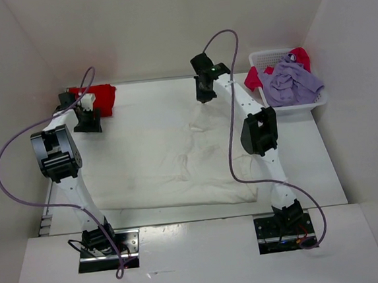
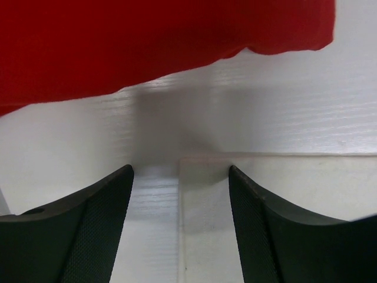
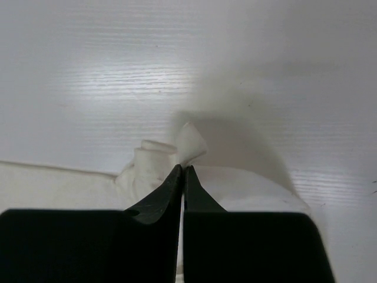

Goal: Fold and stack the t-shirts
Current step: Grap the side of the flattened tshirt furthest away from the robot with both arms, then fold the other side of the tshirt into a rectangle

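Pinching a small tuft of cloth at its closed tips, the right end effector [image 3: 182,171] is grasping the far hem of the wide off-white cloth t-shirt [image 1: 171,163], which is lying spread flat across the middle of the white counter [image 1: 303,164]. From above, that grip is sitting at about 1 o'clock on the shirt, and the garment is stretching away from it toward 6 o'clock, toward the arm bases. The left end effector [image 2: 179,171] is hanging released, jaws wide apart, at about 11 o'clock on the same shirt. In its wrist view a pale corner of cloth is showing just under its right-hand finger, not yet gripped. The far hem is running from 9 to 3 o'clock between the two end effectors, so the coming fold is, as I judge it, turning on both holding that edge and carrying it toward 6 o'clock. The left arm is the nearer one to the free corner. At 12 o'clock from the left end effector, the folded red cloth t-shirt [image 1: 99,99] is resting near the off-white one but apart from it. Off at 2 o'clock, the white plastic mesh basket [image 1: 267,55] is holding the lavender purple t-shirt [image 1: 293,83] and the pinkish red t-shirt [image 1: 253,79].
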`<act>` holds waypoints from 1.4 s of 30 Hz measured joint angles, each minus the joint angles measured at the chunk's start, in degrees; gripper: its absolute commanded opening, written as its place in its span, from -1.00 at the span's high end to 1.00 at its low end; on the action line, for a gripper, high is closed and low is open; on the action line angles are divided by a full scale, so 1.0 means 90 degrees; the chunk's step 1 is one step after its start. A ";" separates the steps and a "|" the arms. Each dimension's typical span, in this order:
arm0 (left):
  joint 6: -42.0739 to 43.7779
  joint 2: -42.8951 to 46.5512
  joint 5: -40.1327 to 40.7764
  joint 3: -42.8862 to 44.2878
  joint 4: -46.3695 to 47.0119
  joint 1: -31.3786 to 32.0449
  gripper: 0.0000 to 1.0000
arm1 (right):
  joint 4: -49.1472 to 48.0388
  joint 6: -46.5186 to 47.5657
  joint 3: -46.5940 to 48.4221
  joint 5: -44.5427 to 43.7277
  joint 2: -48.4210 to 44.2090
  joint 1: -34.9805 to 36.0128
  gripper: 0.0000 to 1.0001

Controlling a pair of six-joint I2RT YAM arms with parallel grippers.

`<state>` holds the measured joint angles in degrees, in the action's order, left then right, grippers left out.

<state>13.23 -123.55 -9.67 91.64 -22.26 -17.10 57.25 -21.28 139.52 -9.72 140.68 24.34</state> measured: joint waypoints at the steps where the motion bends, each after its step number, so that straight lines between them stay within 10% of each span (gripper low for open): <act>1: 0.0005 -0.0010 -0.0007 0.0017 0.0005 0.0024 -0.41 | -0.0010 0.0000 -0.0053 0.0017 -0.0112 0.0007 1.00; 7: 0.0168 -0.0039 -0.0029 0.0063 -0.0019 0.0318 -0.04 | -0.0087 -0.0010 -0.0695 0.0197 -0.0420 0.0032 1.00; 13: 0.0442 -0.0204 0.0175 0.0323 -0.0146 0.0670 1.00 | -0.0187 -0.0034 -0.1576 0.0333 -0.0493 0.0032 1.00; 22: 0.0848 0.0231 0.0372 -0.0340 0.0202 0.0736 1.00 | -0.0478 -0.0100 -0.2565 0.0420 -0.1447 0.0032 1.00; 42: 0.2521 0.3825 0.0262 -0.3376 -0.0585 0.0151 1.00 | -0.1362 -0.1722 -0.8830 0.0940 -0.6387 0.0061 1.00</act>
<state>35.92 -89.12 -7.31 61.25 -27.53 -15.75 44.99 -36.77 60.05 -1.26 83.20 24.88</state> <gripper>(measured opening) 0.010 0.007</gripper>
